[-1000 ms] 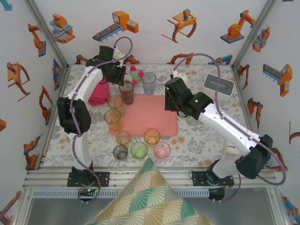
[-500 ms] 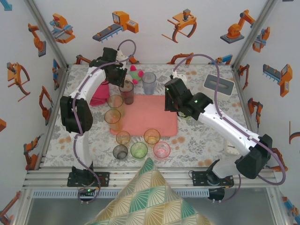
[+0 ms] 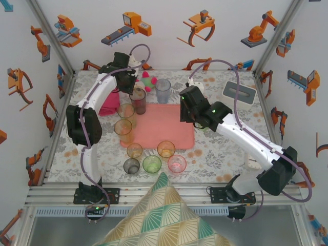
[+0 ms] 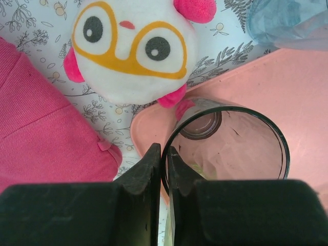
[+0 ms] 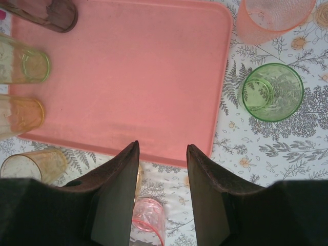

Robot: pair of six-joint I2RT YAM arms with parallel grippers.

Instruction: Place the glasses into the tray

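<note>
Left gripper (image 4: 164,156) pinches the rim of the dark glass (image 4: 225,148) at the tray's (image 3: 159,128) far-left corner; right gripper (image 5: 163,154) hangs empty over the tray.

Tray: salmon-pink, mid-table. Dark glass stands upright with its base on the tray's corner, one finger inside the rim, one outside, jaws almost closed on the wall. Bluish glass (image 3: 163,90) is just past the far edge. Two tall amber glasses (image 3: 126,113) are at the left edge; can't tell if on or beside. Five short glasses (image 3: 151,164) sit off the tray, near side. Right jaws are partway apart, nothing between. Plush toy (image 4: 128,51) and magenta towel (image 4: 41,133) lie beside that corner.
</note>
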